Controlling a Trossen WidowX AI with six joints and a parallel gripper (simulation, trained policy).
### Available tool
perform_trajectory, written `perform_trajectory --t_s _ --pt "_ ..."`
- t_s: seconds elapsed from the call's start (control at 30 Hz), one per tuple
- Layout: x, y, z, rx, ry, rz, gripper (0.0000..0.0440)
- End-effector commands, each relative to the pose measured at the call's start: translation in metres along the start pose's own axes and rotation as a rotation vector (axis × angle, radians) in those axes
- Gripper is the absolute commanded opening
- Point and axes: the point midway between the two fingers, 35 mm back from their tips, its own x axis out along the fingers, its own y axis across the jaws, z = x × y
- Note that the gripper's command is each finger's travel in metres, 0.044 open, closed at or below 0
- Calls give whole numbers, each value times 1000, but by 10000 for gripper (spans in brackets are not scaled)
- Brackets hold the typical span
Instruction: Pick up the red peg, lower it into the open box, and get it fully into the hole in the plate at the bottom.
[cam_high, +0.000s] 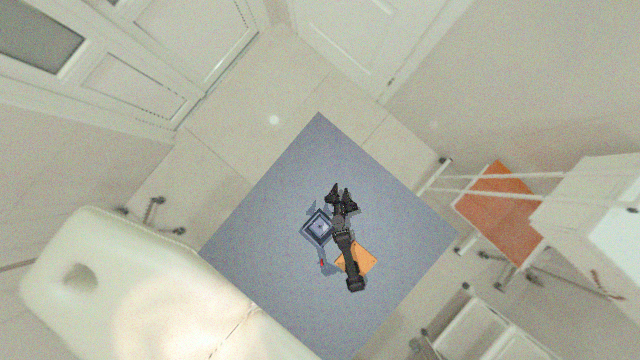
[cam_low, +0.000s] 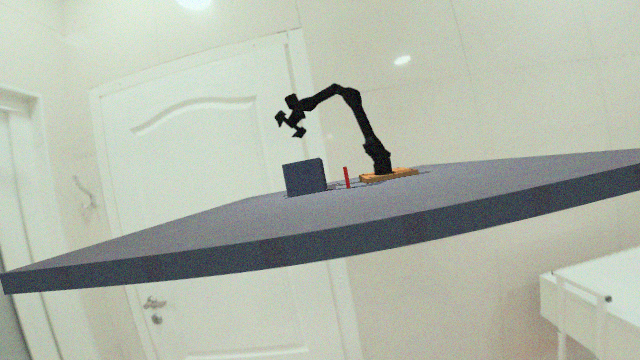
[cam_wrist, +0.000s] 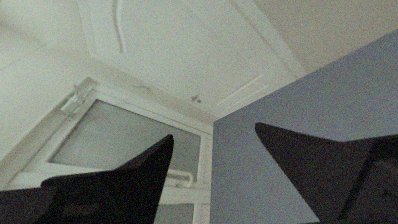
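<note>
Parallel-jaw gripper (cam_high: 341, 191) (cam_low: 288, 125) (cam_wrist: 213, 132), black, its pointed fingers wide apart with nothing between them, raised above the tabletop. Black jointed arm (cam_high: 351, 260) (cam_low: 367, 122), bent, extending from a flat orange base plate (cam_high: 369, 258) (cam_low: 411, 172). Open-topped, dark blue-grey square box (cam_high: 305, 231) (cam_low: 305, 178), on the blue-grey square tabletop (cam_high: 320, 150) (cam_low: 240, 220) (cam_wrist: 300, 107), below the gripper. Slender red peg (cam_high: 321, 262) (cam_low: 346, 178), upright on the tabletop outside the box, between box and base plate in the exterior view.
</note>
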Motion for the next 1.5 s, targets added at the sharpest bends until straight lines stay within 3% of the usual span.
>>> perform_trajectory --t_s 0.0,0.3,0.6,1.03,1.47 --pt "-22 26 -10 30 41 65 435" --pt "-91 77 -52 103 209 204 440" --pt "-155 93 -94 160 400 254 440" --pt "-237 74 -155 184 695 199 440" --pt "-308 24 -206 115 967 45 440"
